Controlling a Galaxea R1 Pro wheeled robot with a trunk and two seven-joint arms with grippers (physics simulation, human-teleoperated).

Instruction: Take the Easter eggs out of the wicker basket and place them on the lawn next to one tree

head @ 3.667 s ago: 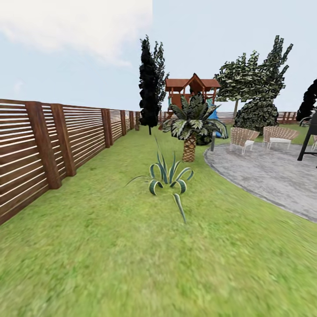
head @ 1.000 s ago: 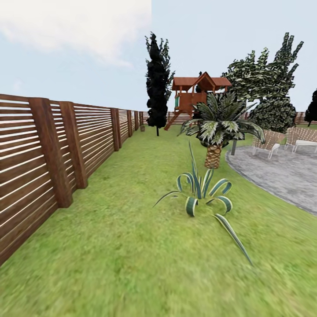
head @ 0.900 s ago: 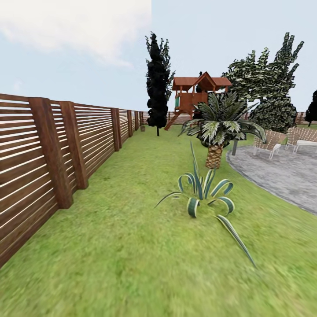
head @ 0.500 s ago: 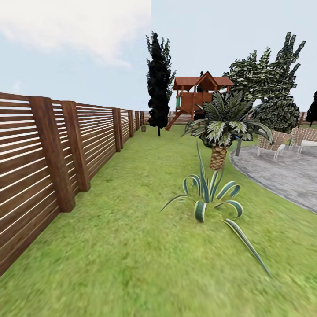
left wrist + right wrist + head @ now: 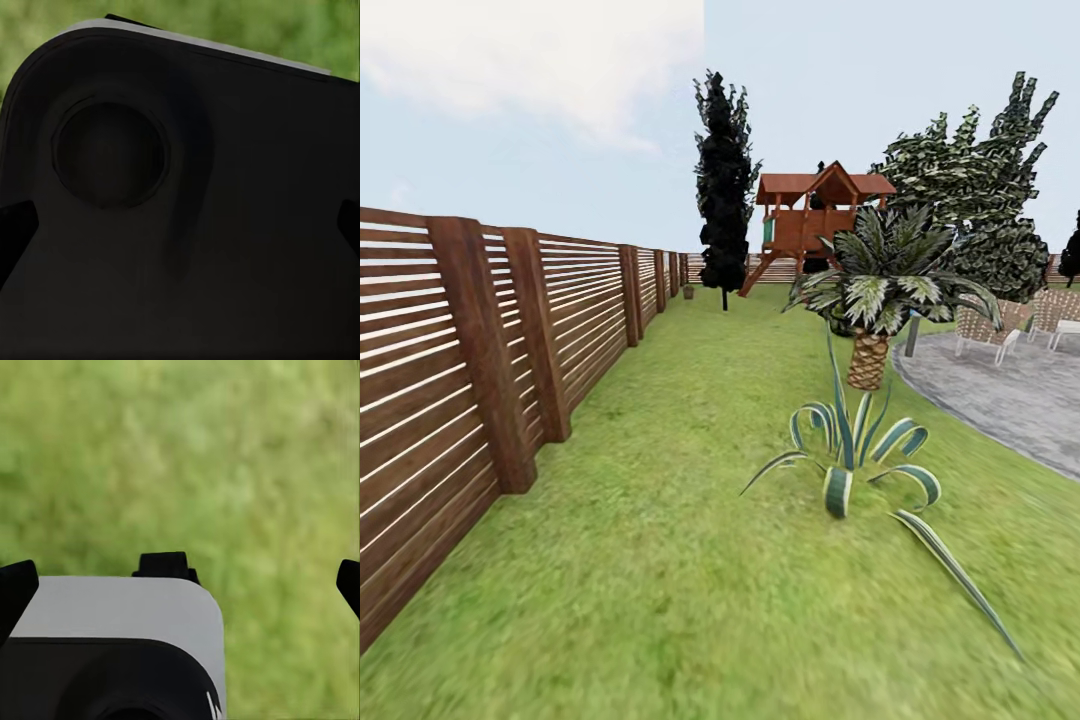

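Both tools hang low over the lawn (image 5: pixel 660 560), folded in against the robot's dark body. On the right tool (image 5: pixel 180 589) the black fingertips (image 5: pixel 16 592) sit at opposite edges of its wrist view, spread wide with only grass between them. The left tool (image 5: pixel 180 229) reads the same, empty and spread, though its tips are dim against the dark casing.

Far ahead, a small brown thing (image 5: pixel 687 292) stands on the grass just beside the fence (image 5: pixel 480 340). It is probably the wicker basket, but it is too small to be sure or to make out eggs. It lies straight down the grass strip, slightly left of centre, so the left arm would likely come up nearer.

The strip is bounded by the fence on the left and by a striped spiky plant (image 5: pixel 850 455), a short palm (image 5: pixel 880 300) and the paved patio (image 5: pixel 1010 400) on the right. The open lane runs between them. A pale-trunked tree (image 5: pixel 970 180) rises beyond the palm, well apart from the brown thing.
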